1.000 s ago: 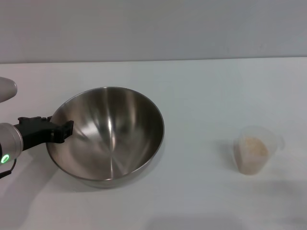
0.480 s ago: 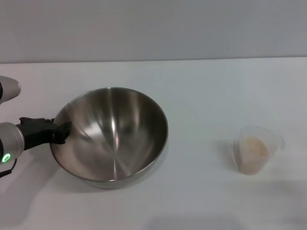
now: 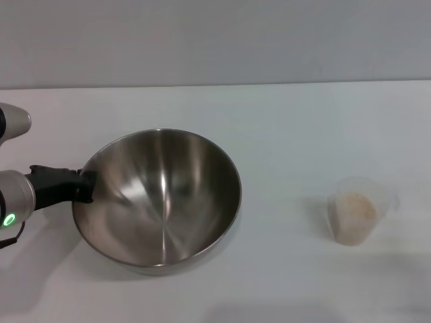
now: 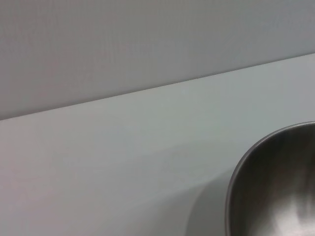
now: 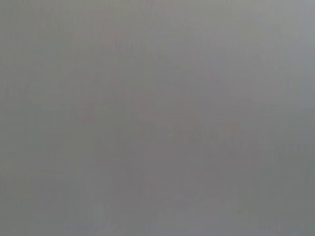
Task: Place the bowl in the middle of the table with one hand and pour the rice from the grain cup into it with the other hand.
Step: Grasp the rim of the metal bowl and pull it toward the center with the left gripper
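Note:
The shiny steel bowl (image 3: 161, 202) sits left of the table's (image 3: 289, 128) middle. My left gripper (image 3: 85, 185) reaches in from the left edge and is shut on the bowl's left rim; one black finger lies against the inner wall. The left wrist view catches a part of the bowl's rim (image 4: 246, 167). On the right stands the translucent grain cup (image 3: 355, 212), upright, with a pale heap of rice (image 3: 353, 206) inside. My right gripper is out of view; its wrist view shows only plain grey.
The white tabletop runs back to a grey wall (image 3: 215, 40). Open table lies between the bowl and the cup, and behind both.
The bowl has slid a little to the right and toward the front, held by my left gripper. The cup has not moved.

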`<state>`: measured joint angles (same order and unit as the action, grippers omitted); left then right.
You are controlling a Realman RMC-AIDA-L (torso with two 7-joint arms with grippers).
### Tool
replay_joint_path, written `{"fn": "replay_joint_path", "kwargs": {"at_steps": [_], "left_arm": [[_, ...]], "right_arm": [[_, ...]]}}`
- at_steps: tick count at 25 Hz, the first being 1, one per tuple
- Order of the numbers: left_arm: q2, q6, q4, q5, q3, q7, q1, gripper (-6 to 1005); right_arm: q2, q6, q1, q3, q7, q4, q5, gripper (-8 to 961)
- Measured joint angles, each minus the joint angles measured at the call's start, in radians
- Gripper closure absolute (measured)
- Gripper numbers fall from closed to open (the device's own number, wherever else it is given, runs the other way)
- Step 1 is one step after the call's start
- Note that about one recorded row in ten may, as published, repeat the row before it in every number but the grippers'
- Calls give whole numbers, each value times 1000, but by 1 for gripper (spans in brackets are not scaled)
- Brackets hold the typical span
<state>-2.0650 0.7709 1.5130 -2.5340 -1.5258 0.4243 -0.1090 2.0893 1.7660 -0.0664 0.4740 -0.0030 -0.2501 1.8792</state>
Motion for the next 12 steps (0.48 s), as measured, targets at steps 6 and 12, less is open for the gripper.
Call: {"fn": "replay_joint_path", "kwargs": {"at_steps": [6,12], "left_arm": [[-1,51,6,13,-33,-17,-21,922],[0,116,7,60,-87,-28,-49,931]], "right_arm": [[0,-1,-1,0,0,0,0,130],[0,-1,-1,0,0,0,0,129]]}}
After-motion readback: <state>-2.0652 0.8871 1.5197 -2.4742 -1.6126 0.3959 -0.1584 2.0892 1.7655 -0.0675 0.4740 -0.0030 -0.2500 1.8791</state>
